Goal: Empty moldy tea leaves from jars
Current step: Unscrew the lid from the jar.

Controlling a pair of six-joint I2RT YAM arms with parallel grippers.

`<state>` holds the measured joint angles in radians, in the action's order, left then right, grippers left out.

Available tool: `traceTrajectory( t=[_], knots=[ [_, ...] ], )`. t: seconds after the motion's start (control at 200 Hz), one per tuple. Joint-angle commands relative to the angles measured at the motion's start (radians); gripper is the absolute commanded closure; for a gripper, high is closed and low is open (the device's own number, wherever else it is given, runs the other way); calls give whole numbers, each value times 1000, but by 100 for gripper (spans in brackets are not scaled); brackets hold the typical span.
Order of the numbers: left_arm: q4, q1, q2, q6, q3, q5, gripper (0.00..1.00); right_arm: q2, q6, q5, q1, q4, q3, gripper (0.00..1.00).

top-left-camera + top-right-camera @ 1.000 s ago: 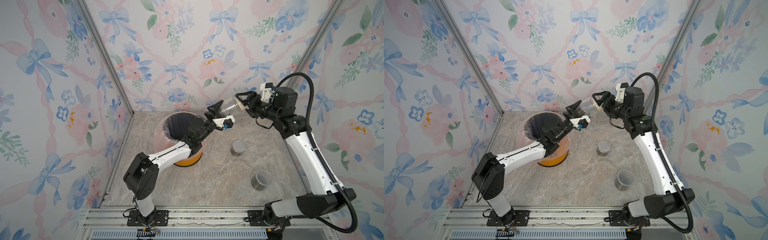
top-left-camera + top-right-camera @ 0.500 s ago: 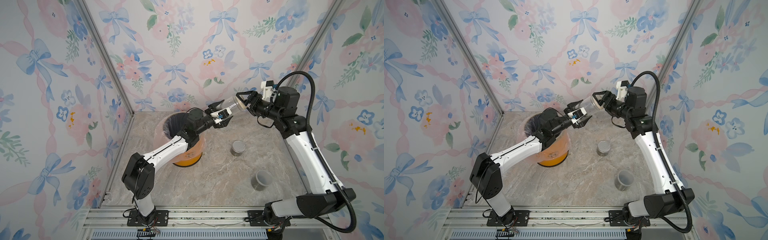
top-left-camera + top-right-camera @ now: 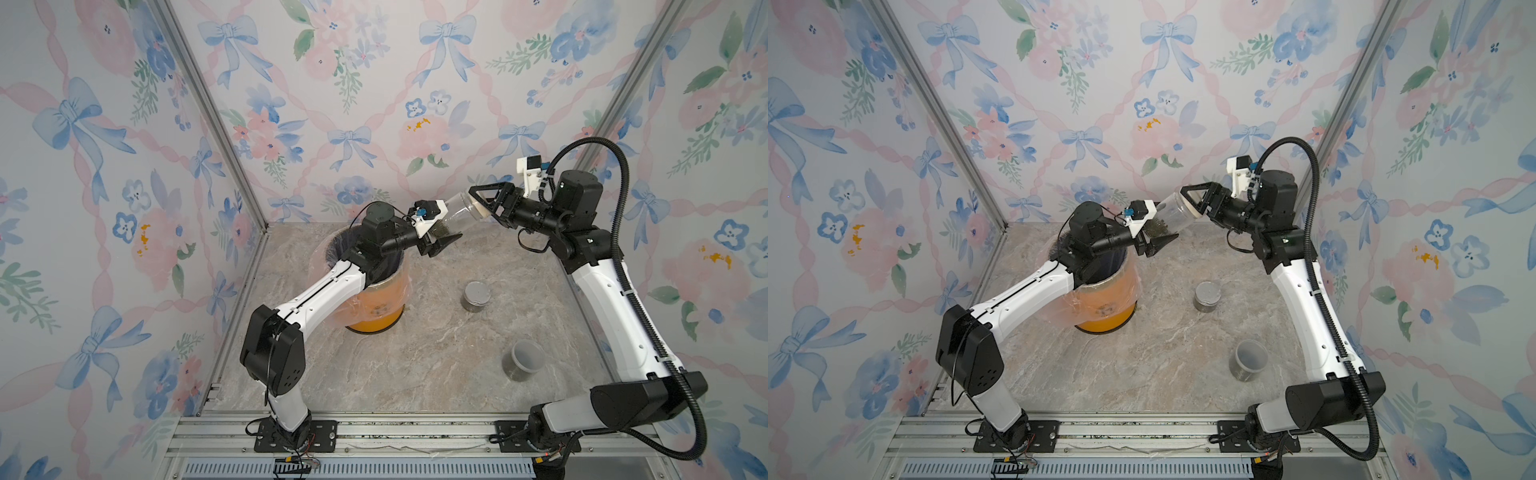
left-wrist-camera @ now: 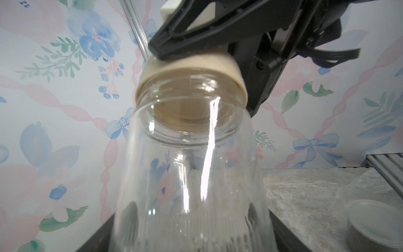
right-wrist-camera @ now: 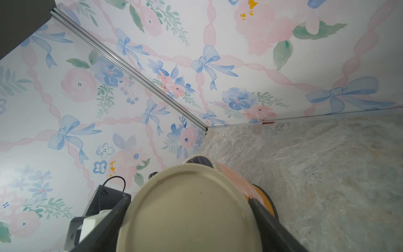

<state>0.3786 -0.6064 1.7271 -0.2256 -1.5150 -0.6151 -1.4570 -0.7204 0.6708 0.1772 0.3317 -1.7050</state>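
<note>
Clamping the beige-lidded jar [image 3: 459, 212] from both ends in mid-air: right claw [image 3: 478, 206] closed on the beige lid [image 5: 189, 209], left claw [image 3: 444, 229] closed around the clear glass body near its base. Held tilted, lid end higher, above the counter [image 3: 436, 374] and just beside the orange, plastic-lined bin [image 3: 376, 309], on the right arm's side. Showing the tea leaves [image 3: 1159, 227] as a dark olive heap slumped at the low end, with the glass nearer the lid bare. Seen close up in the left wrist view. Standing upright and lidded on the counter, well apart from both claws: silver-lidded jar [image 3: 475, 296] near the middle, grey-lidded jar [image 3: 522, 360] nearer the front, each dark with leaves through its wall. Compared with a second ago: left wrist moved toward the back wall, over the bin's mouth, and left claw turned about the glass; right arm barely shifted; held jar in much the same spot; both standing jars unmoved. Marbled grey-beige counter, walled in by wallpaper [image 3: 353, 83] of pink roses, ribbons and blue bows, with an aluminium rail [image 3: 395, 432] along the front edge.
</note>
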Motion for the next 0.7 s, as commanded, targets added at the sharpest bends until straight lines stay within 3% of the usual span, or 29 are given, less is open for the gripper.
traceTrajectory(
  t=[0.0,0.295,0.695],
  knots=[
    [46,0,-69,58,-37,-83,79,-9,13,77,-18,-38,-34,42],
    [47,13,-82,86,-25,-98,79,3,-41,96,-57,-109,-5,43],
    [62,22,-140,66,46,-9,80,62,-43,61,-106,-84,66,44]
  ],
)
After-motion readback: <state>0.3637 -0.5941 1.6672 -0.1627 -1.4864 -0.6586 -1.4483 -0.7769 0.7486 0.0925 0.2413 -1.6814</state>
